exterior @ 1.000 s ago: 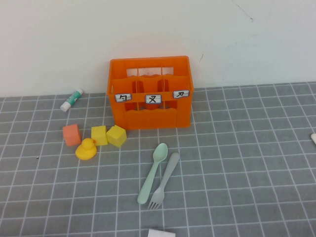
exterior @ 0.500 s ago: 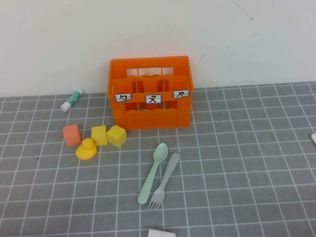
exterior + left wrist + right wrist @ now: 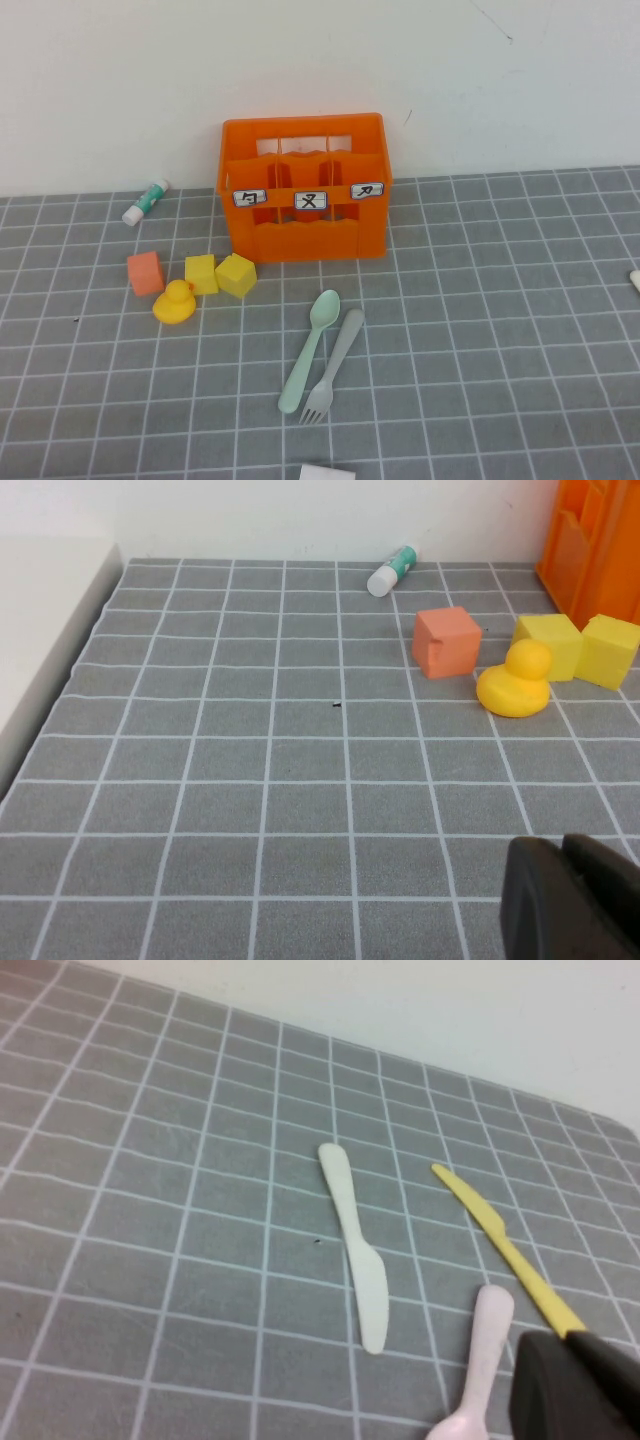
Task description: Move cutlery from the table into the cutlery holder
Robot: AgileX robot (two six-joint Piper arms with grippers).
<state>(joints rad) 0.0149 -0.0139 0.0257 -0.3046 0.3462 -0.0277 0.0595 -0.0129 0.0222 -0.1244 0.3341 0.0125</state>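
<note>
The pale mint-green spoon (image 3: 309,349) and the light grey fork (image 3: 333,365) lie side by side on the grey gridded table (image 3: 500,300), in front of the orange cutlery holder (image 3: 304,190), which stands against the back wall. Neither gripper shows in the high view. My left gripper (image 3: 562,845) is shut and empty, low over the table's left part, with the holder's edge (image 3: 595,540) in view at the top right. My right gripper (image 3: 572,1340) is shut and empty above a white knife (image 3: 355,1245), a yellow knife (image 3: 495,1245) and a pink spoon (image 3: 480,1365).
Left of the holder lie a white-and-green tube (image 3: 146,201), an orange cube (image 3: 145,272), two yellow cubes (image 3: 201,273) and a yellow duck (image 3: 176,302). A white object (image 3: 326,472) sits at the front edge. A pale piece (image 3: 635,280) shows at the right edge.
</note>
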